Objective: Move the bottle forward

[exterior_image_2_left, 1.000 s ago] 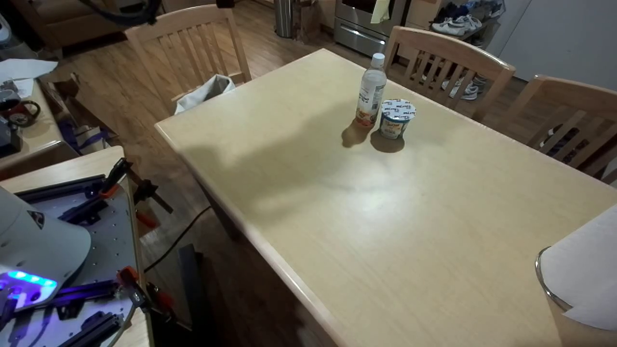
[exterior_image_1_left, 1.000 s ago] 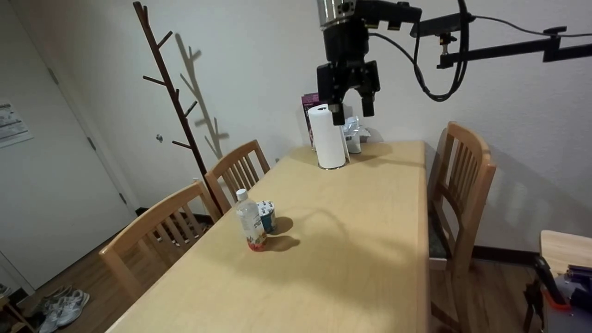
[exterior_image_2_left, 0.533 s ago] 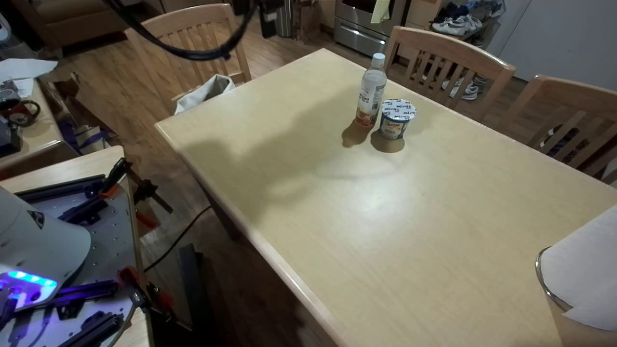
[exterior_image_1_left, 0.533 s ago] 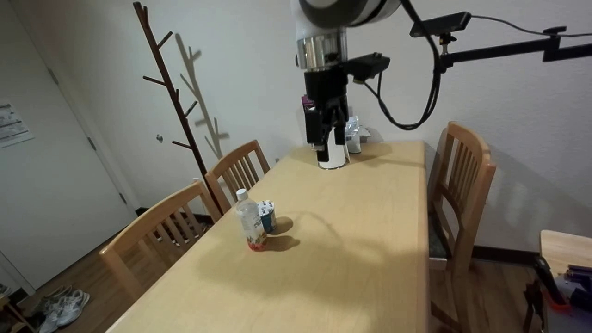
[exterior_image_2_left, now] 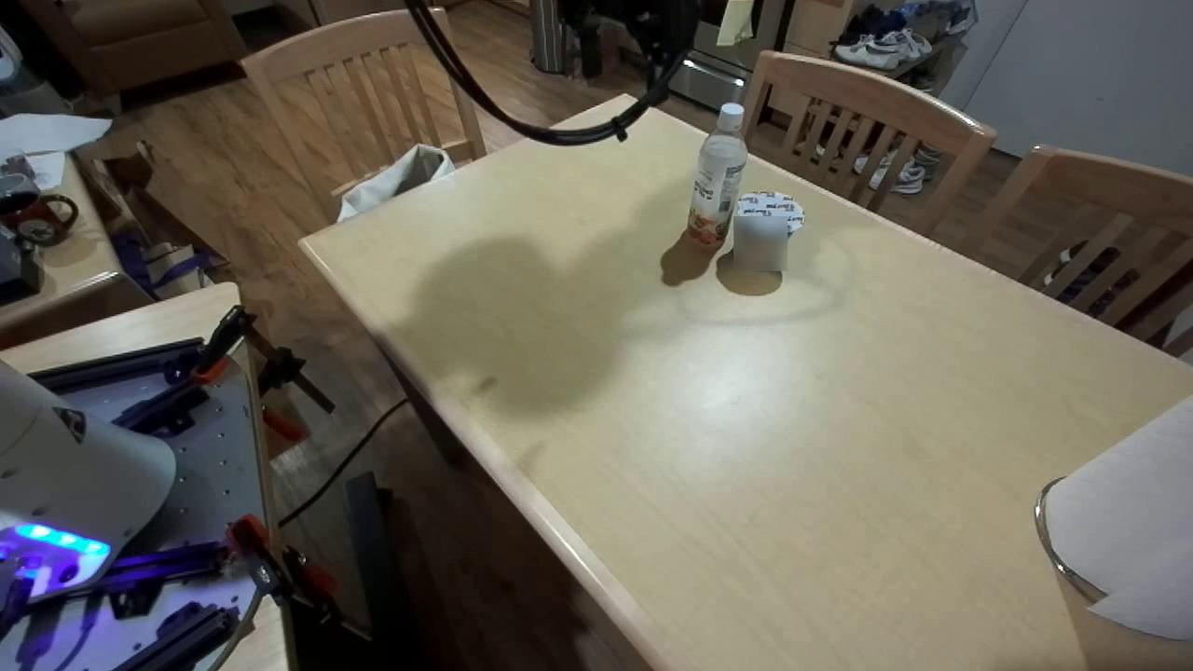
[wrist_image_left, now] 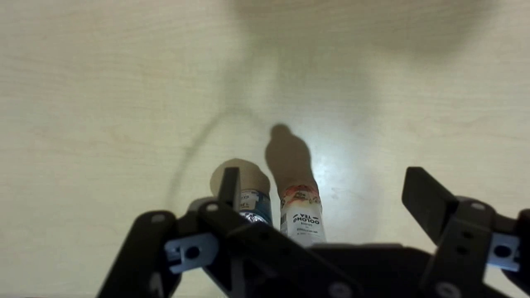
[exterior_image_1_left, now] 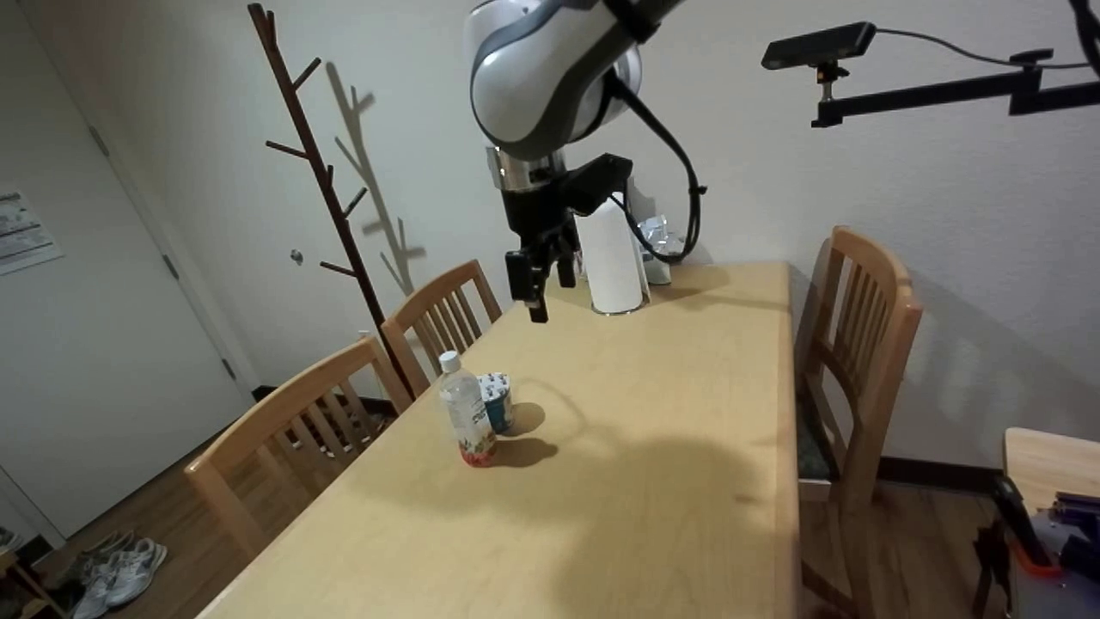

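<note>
The bottle (exterior_image_1_left: 468, 417) stands upright near one long edge of the table, clear-whitish with a white cap, pale label and reddish lower end. It also stands in an exterior view (exterior_image_2_left: 718, 186), beside the cup. In the wrist view the bottle (wrist_image_left: 303, 219) shows its label below, between the fingers' directions, its top hidden behind the gripper body. My gripper (exterior_image_1_left: 553, 297) is open and empty, in the air higher than the bottle and apart from it. In the wrist view the gripper (wrist_image_left: 323, 186) has its fingers wide apart, the left one overlapping the cup.
A short blue-and-white cup (exterior_image_1_left: 497, 402) stands close beside the bottle; it also shows in the wrist view (wrist_image_left: 256, 205). A white paper roll (exterior_image_1_left: 612, 266) stands at the table's far end. Wooden chairs (exterior_image_1_left: 292, 421) line the table (exterior_image_2_left: 839, 447). A cable (exterior_image_2_left: 559, 138) hangs from the arm.
The arm and open gripper have moved left and down, closer to the bottle and cup. The hanging cable has moved along. The bottle and cup have not moved.
</note>
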Available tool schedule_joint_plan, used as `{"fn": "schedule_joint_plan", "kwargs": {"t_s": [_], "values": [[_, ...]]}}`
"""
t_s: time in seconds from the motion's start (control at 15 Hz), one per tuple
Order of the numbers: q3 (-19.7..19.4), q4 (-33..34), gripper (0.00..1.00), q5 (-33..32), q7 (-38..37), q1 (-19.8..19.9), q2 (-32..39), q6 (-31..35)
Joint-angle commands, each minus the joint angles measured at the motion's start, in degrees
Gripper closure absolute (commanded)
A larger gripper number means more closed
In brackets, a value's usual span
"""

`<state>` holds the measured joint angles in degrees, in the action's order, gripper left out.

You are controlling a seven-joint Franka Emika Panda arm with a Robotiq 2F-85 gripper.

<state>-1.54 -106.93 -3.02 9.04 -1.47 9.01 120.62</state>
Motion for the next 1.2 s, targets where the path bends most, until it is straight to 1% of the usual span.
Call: {"fn": "schedule_joint_plan", "kwargs": {"t_s": [0.0, 0.13, 0.2, 0.33, 0.47, 0.53, 0.8, 0.93, 1.07, 1.13], "values": [[0.76, 1.40, 0.00, -0.14, -0.11, 0.68, 0.65, -0.77], [0.77, 2.16, 0.00, -0.14, -0.11, 0.68, 0.78, -1.42], [1.00, 1.39, 0.00, 0.48, 1.03, 0.77, 0.89, 2.21], [1.84, 2.69, 0.00, 1.67, 4.29, 0.78, 3.55, 7.39], [2.47, 6.13, 0.00, 2.29, 5.80, 0.98, 8.43, 10.63], [2.82, 8.23, 0.00, 2.66, 6.03, 1.18, 11.02, 11.05], [3.06, 15.39, 0.00, -0.03, 6.72, 1.20, 18.79, 13.62], [3.04, 18.67, 0.00, -1.22, 7.28, 0.94, 20.78, 15.46], [3.48, 21.32, 0.00, -1.08, 8.51, 1.11, 21.54, 17.39], [3.29, 22.46, 0.00, -1.12, 7.52, 0.73, 21.88, 18.37]]}}
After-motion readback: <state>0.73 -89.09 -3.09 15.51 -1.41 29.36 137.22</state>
